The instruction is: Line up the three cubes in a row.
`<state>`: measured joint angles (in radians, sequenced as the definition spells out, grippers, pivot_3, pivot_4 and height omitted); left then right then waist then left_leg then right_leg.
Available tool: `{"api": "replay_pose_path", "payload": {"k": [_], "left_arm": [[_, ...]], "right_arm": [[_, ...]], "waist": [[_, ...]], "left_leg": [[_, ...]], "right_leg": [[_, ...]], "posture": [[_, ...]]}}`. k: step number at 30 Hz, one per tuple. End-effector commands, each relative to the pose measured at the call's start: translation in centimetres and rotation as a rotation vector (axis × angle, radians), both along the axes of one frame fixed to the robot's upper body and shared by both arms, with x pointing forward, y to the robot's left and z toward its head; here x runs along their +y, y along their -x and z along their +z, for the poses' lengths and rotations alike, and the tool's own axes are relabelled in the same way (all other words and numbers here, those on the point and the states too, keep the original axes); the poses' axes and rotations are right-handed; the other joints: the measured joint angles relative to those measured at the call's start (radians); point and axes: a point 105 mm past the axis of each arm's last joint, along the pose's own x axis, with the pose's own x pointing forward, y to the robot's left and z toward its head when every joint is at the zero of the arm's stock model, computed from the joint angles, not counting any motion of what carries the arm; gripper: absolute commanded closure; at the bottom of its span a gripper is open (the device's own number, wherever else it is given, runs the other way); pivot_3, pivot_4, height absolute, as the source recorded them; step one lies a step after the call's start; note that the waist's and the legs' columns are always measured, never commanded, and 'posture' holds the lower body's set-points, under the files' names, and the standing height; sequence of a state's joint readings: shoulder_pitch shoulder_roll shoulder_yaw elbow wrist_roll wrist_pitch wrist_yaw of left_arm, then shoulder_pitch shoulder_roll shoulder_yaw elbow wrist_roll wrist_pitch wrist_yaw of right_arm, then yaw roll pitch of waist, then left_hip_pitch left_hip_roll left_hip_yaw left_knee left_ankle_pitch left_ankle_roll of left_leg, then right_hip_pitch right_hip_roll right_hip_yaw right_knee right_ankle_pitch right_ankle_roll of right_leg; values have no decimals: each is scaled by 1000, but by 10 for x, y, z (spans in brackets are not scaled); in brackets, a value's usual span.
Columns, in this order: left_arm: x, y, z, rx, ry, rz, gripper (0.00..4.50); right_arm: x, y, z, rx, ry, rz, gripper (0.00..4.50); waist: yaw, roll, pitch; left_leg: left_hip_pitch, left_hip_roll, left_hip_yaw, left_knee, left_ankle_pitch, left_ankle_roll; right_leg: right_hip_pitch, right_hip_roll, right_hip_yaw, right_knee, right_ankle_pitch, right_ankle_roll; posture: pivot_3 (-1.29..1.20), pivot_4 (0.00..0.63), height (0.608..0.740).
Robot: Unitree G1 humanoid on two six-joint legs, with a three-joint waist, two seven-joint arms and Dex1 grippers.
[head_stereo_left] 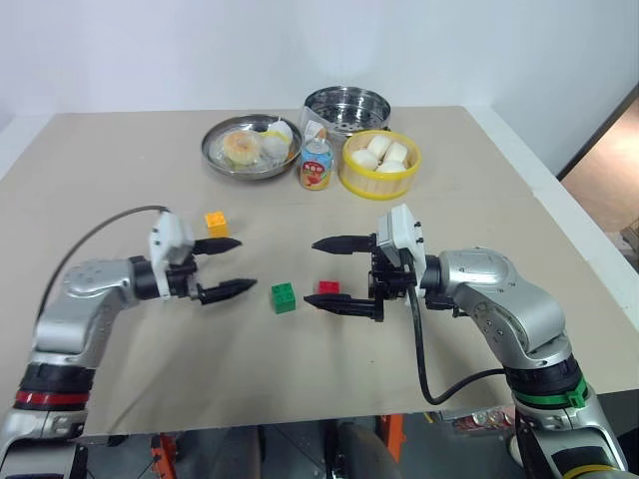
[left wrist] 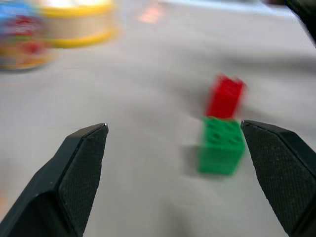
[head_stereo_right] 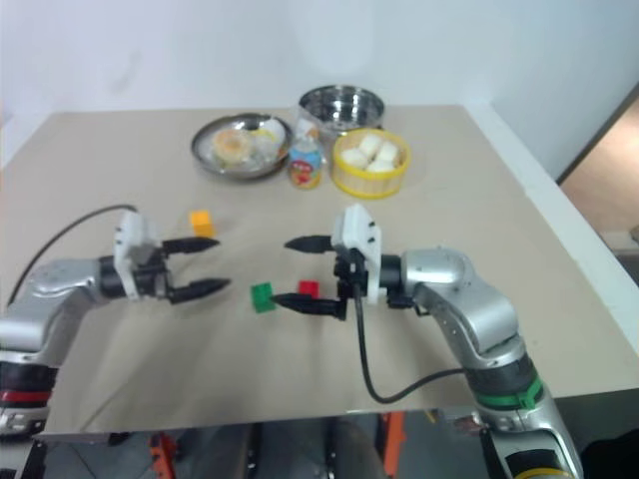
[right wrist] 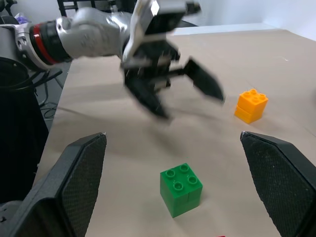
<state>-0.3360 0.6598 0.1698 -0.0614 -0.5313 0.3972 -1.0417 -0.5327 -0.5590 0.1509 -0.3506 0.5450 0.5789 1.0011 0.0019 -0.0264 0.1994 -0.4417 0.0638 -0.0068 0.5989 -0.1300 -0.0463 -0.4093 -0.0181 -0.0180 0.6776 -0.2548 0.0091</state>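
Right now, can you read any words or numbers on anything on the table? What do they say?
No text here can be read.
The small printed can has a blue, red and white label with a picture, but its print is too small to make out.
The red cube, green cube and yellow-orange cube carry studs, no lettering.
The yellow basket and the metal dishes show no writing.
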Motion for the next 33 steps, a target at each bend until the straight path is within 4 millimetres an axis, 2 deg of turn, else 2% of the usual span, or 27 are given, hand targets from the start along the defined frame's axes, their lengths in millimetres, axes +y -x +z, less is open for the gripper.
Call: {"api": "replay_pose_path", "payload": {"k": [1,3,6,7,10,14,18,23,33], "left_arm": [[20,-6,19,-89,86,249,44],[28,-13,22,-161,105,410,44],[19,-14,22,-218,153,577,44],[16,-14,20,-221,168,621,44],[25,-22,11,-189,223,816,44],[22,-32,8,-189,255,954,44],[14,-42,1,-171,250,1032,44],[3,-47,-8,-154,211,1044,44],[6,-57,-18,-129,183,1087,44]], "right_arm": [[1,2,11,-47,-25,24,0],[2,2,11,-47,-27,29,0],[2,1,11,-48,-26,37,0],[2,1,11,-47,-25,39,0],[2,0,11,-52,-17,42,0],[1,-1,11,-56,-9,37,0],[0,-1,9,-55,-2,36,0],[0,-1,9,-58,3,28,0],[-2,-1,9,-62,4,15,0]], "waist": [[0,0,0],[2,0,0],[6,-1,0],[6,-1,0],[6,-1,-1],[6,-3,-1],[6,-3,-1],[6,-3,-1],[6,-3,-1]], "left_leg": [[0,0,0,0,0,0],[1,0,1,1,0,0],[1,-1,2,2,0,0],[1,-1,3,3,0,0],[1,-2,4,4,0,0],[2,-1,5,4,0,0],[2,-2,5,4,0,1],[2,-2,7,4,0,0],[2,-2,7,4,0,0]], "right_leg": [[0,0,0,0,0,0],[1,0,1,0,1,1],[1,0,4,0,2,3],[1,0,5,0,2,3],[1,0,7,0,4,5],[1,1,9,0,6,4],[1,1,9,0,7,5],[1,1,11,-1,7,6],[1,1,10,-1,7,6]], "posture": [[0,150,740],[0,150,740],[0,150,740],[0,150,740],[0,150,740],[0,150,740],[0,150,740],[0,150,740],[0,150,740]]}}
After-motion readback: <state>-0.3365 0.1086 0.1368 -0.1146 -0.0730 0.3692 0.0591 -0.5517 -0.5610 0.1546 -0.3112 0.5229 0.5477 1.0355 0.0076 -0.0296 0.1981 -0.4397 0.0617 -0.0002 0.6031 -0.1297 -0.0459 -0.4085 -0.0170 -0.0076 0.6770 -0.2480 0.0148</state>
